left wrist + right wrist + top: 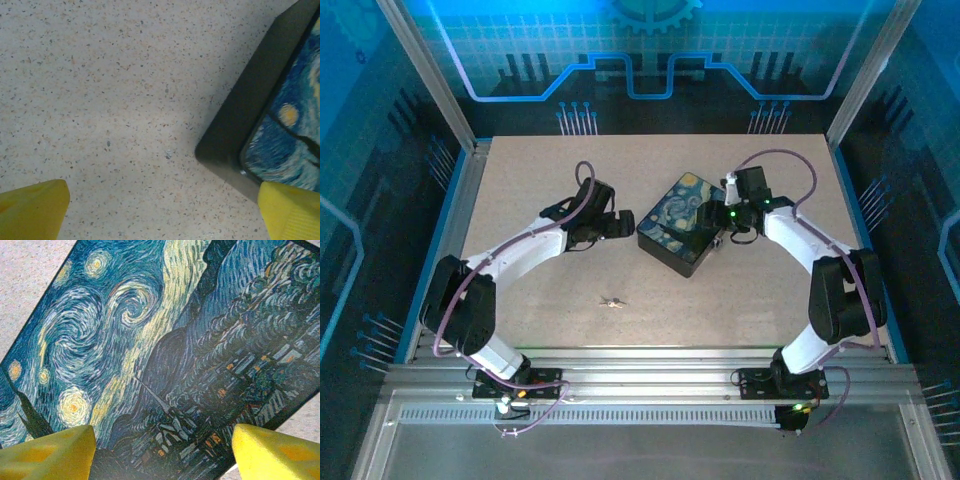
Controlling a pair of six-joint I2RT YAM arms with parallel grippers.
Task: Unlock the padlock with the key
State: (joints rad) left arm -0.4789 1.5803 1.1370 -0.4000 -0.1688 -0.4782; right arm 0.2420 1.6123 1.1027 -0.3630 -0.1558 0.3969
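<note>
The key point(612, 300) is a tiny pale metal piece lying on the table in front of the arms, apart from both grippers. The padlock is in view beside my right gripper. A black box point(678, 238) with a swirly blue-and-yellow painted lid sits mid-table. My left gripper point(621, 226) hovers at the box's left corner, open; in its wrist view the yellow fingers point(33, 210) stand wide apart over bare table, and the box corner point(235, 135) is at the right. My right gripper point(721, 234) hovers open at the box's right side, and its fingers point(50, 455) straddle the painted lid point(165, 350).
The speckled table point(540, 310) is bounded by a metal rail frame point(460, 200) on both sides and a slotted rail along the near edge. Free room lies around the key and behind the box.
</note>
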